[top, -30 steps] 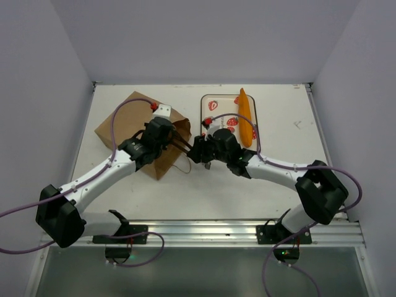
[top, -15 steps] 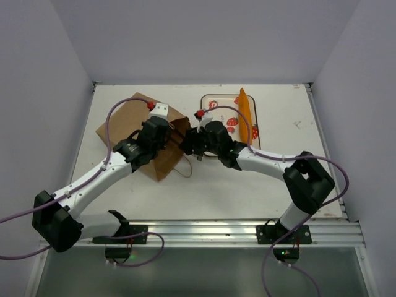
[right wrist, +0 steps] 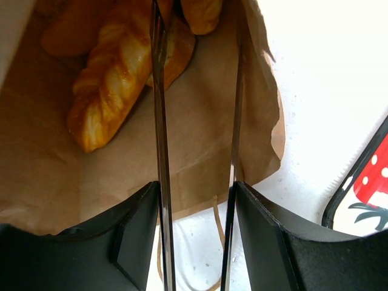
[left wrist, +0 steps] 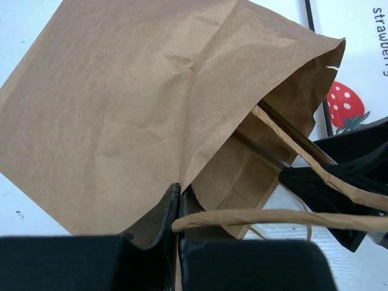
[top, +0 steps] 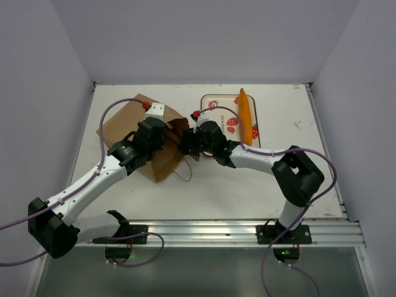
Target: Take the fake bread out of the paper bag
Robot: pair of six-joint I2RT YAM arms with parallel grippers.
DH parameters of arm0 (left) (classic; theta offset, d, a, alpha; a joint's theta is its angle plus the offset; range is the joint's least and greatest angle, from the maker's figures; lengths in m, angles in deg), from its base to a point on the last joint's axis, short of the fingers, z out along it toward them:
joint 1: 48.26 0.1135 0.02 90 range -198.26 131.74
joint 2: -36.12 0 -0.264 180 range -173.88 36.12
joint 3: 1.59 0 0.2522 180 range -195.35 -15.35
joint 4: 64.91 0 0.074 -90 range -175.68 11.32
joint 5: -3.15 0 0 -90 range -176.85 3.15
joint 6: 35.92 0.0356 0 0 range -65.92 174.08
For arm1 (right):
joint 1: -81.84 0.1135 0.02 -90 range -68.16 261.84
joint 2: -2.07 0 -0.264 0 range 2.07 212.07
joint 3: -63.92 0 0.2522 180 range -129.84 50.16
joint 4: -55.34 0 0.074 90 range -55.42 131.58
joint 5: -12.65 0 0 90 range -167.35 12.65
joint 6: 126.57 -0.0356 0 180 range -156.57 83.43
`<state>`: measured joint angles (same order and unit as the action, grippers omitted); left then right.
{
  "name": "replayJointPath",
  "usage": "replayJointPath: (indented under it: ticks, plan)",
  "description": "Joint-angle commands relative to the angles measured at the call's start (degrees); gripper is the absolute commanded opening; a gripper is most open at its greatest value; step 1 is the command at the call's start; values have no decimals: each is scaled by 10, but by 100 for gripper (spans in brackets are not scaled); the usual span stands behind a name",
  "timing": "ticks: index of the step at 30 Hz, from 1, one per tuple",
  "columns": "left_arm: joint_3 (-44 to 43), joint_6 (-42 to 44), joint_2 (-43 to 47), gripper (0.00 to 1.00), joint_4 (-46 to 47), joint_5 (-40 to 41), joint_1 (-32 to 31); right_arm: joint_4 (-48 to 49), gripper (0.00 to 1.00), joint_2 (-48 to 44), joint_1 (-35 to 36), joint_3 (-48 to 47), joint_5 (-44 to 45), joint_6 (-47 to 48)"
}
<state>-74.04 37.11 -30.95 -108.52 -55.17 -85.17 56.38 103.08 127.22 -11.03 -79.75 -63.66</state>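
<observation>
The paper bag (top: 131, 124) lies on the table (top: 216, 198), its mouth gaping toward the strawberry-print tray (top: 221, 106). The left gripper (left wrist: 179, 197) is pinched on the bag's upper lip. The right gripper (right wrist: 195, 188) clamps the metal tongs (right wrist: 159, 121), whose blades stand slightly apart inside the mouth beside the braided loaf (right wrist: 109, 79). A twisted handle (left wrist: 267, 216) crosses the opening, and a long orange object (top: 245, 117) rests on the tray.
</observation>
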Motion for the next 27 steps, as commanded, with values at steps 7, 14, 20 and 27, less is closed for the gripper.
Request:
replayJointPath:
  ticks: [7, 14, 20, 27]
  plan:
    - [4, -8, 13, 0, 12, 14, -4, 51, 55, 30, 1, -46, 13, -12]
    - [13, -10, 16, 0, 22, 8, -4, 47, 49, 52, 1, -74, 10, -9]
    - [15, -31, 19, 0, 19, 15, -4, 48, 40, 52, 1, -81, 7, -9]
    - [16, -30, 11, 0, 22, 21, -3, 31, 30, 42, 1, -82, -2, -8]
